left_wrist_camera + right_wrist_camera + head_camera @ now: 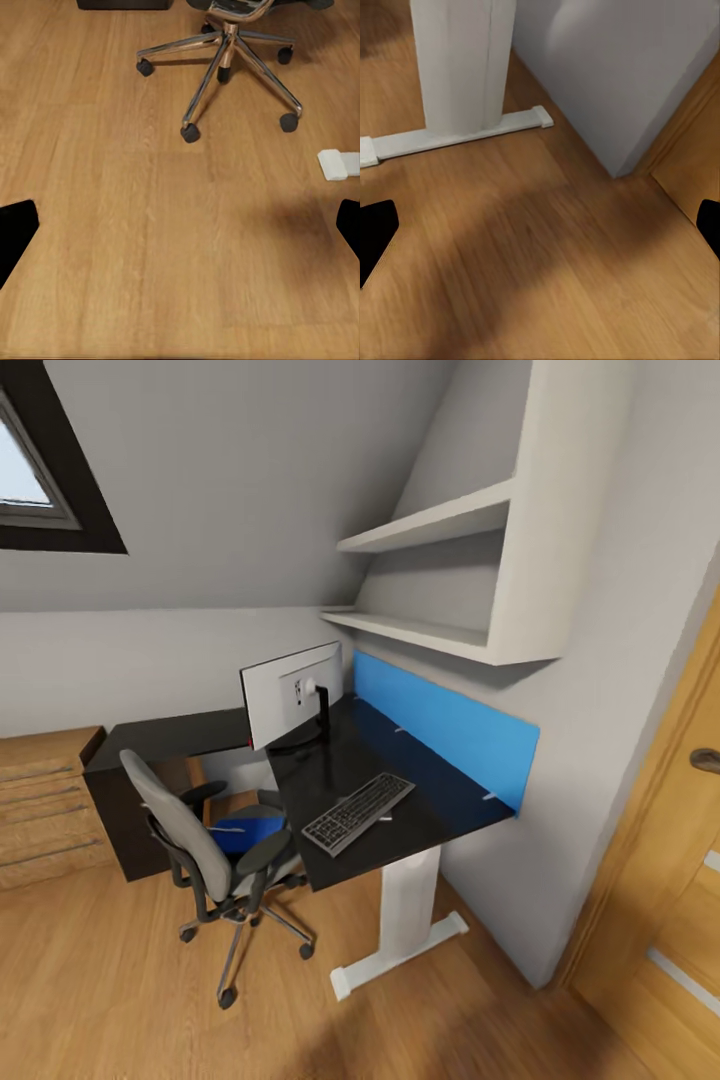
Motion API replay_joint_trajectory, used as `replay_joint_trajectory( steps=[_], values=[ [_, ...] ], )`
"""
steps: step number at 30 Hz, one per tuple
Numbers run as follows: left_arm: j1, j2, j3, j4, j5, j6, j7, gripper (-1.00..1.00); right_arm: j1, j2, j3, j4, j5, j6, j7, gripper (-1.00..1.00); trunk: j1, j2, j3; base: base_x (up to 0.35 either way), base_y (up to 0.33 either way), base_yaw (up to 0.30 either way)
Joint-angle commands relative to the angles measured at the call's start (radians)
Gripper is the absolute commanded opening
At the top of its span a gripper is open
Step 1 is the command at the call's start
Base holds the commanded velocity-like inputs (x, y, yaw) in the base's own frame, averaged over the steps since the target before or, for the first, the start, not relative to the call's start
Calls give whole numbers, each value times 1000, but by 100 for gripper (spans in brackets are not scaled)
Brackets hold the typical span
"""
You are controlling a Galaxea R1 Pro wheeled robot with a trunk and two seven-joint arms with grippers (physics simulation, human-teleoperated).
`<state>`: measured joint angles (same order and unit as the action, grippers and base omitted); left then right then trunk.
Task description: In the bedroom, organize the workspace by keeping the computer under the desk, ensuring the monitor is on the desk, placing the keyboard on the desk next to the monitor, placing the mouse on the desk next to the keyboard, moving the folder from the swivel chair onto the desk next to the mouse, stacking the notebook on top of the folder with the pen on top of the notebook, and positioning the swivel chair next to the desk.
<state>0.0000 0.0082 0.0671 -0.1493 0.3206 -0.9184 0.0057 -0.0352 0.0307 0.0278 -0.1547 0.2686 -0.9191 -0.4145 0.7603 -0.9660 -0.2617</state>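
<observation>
Progress check: monitor [291, 705] stands on the tabletop [425, 810], back side toward us, up by the blue panel [450, 728]. Keyboard [357, 812] lies on the tabletop too, apart from the monitor base, nearer the front edge; arguably "next to" already. Those two look done

Left: a blue flat thing on the chair [200, 838] seat, probably the folder [245, 830], not yet moved. A small white sliver just beside the keyboard's end could be the pen [385, 819], too small to be sure. Mouse, notebook, computer: can't make them out. Chair sits close to the tabletop's front corner, may count as placed

Tools: left tool [180, 225] and right tool [540, 225] both hang over bare wood floor [470, 1020], fingers spread wide at the frame edges, nothing between them. Ahead of the left tool: chair's star base and castors [190, 133]. Ahead of the right tool: the white leg [461, 64] with its foot bar, then the wall corner

In the way: the chair blocks the seat side of the tabletop, and the leg foot sticks out on the floor. Also around: dresser [45, 805], wall shelves [440, 520], door [680, 880]
</observation>
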Motion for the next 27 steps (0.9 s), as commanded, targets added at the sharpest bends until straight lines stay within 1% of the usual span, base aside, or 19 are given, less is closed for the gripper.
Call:
replay_joint_trajectory(
  steps=[1,3,5,7,9,15,19,23,27],
  values=[
    [0,0,7,-1,-6,-1,3,100,-1,0,3,0,8,0,-10,100,4,-8,-5,0,0,281],
    [0,0,7,-2,-7,-1,22,100,-1,0,3,1,8,0,-10,100,12,-22,-12,0,0,281],
    [0,-1,6,-4,-8,0,66,100,-1,0,3,0,8,0,-10,100,19,-36,-19,0,0,281],
    [0,-3,5,-6,-9,0,91,100,-1,0,2,0,8,0,-10,100,27,-50,-27,0,0,281],
    [0,-5,5,-9,-10,4,130,100,-1,0,2,0,7,0,-10,100,35,-64,-34,0,0,281],
    [0,-6,4,-11,-10,28,155,100,-1,0,1,-1,5,0,-11,100,58,-106,-55,0,0,281],
    [0,-5,4,-20,-9,101,161,100,-1,0,0,-4,1,-1,-13,100,73,-134,-69,0,0,281],
    [0,-4,3,-60,-9,223,162,100,-1,0,-2,-5,0,-1,-13,100,88,-162,-81,0,0,281],
    [0,-2,3,-84,-9,295,162,100,-1,0,-2,-4,0,-1,-13,100,104,-190,-94,0,0,281]
  ],
)
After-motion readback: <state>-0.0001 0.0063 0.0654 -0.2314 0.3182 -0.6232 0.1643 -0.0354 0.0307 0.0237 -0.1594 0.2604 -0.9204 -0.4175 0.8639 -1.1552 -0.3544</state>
